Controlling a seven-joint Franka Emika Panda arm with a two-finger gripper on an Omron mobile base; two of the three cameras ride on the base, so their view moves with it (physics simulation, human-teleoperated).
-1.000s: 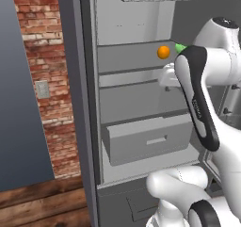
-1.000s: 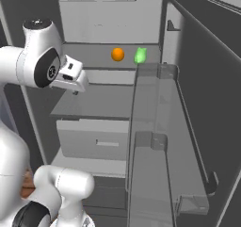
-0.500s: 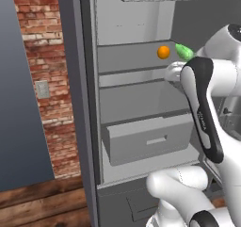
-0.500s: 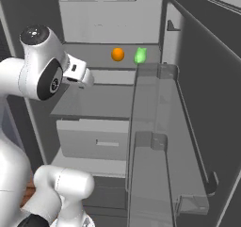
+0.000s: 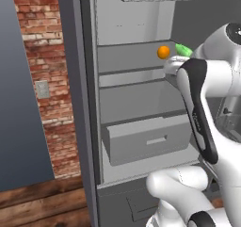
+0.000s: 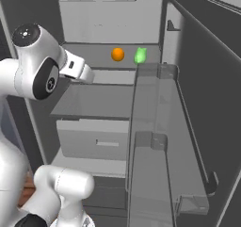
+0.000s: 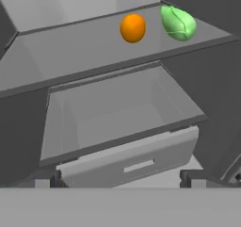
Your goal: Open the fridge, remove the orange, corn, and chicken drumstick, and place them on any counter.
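Observation:
The fridge stands open, its door swung to the right. On its top shelf lie the orange and, just right of it, the green corn. My gripper is open, its fingertips wide apart and empty, held in front of the shelves below and short of the orange. The hand sits at the shelf's front edge. The chicken drumstick is hidden, and the counter is out of view.
A pale drawer juts out below the shelves. Clear door bins line the open door on the right. A brick wall with a switch plate stands left of the fridge.
The hand has risen a little and moved in toward the top shelf; the arm's elbow has swung round. The orange and corn have not moved.

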